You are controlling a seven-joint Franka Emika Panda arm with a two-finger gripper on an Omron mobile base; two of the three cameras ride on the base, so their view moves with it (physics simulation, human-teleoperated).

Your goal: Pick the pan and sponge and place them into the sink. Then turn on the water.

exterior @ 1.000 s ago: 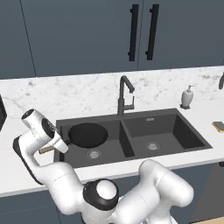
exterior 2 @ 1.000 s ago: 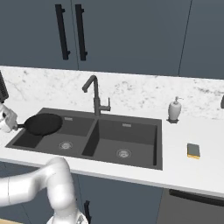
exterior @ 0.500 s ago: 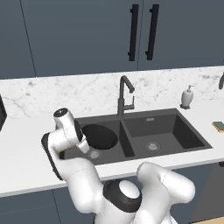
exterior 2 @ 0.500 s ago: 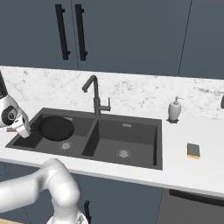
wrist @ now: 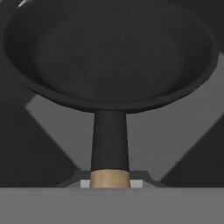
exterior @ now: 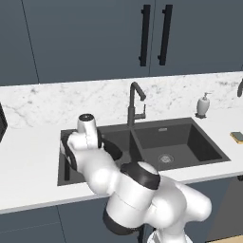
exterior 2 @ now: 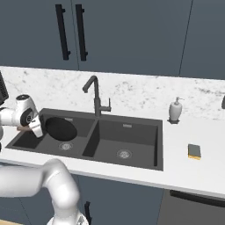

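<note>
My claw [exterior 2: 31,128] grips the pan [exterior 2: 59,128] by its handle over the sink's [exterior 2: 132,151] left basin; sponge [exterior 2: 194,151] at 3 o'clock on counter [exterior 2: 197,173].

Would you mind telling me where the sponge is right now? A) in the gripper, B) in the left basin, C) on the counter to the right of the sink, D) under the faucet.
C: the sponge lies on the counter right of the sink, below the soap dispenser.
</note>
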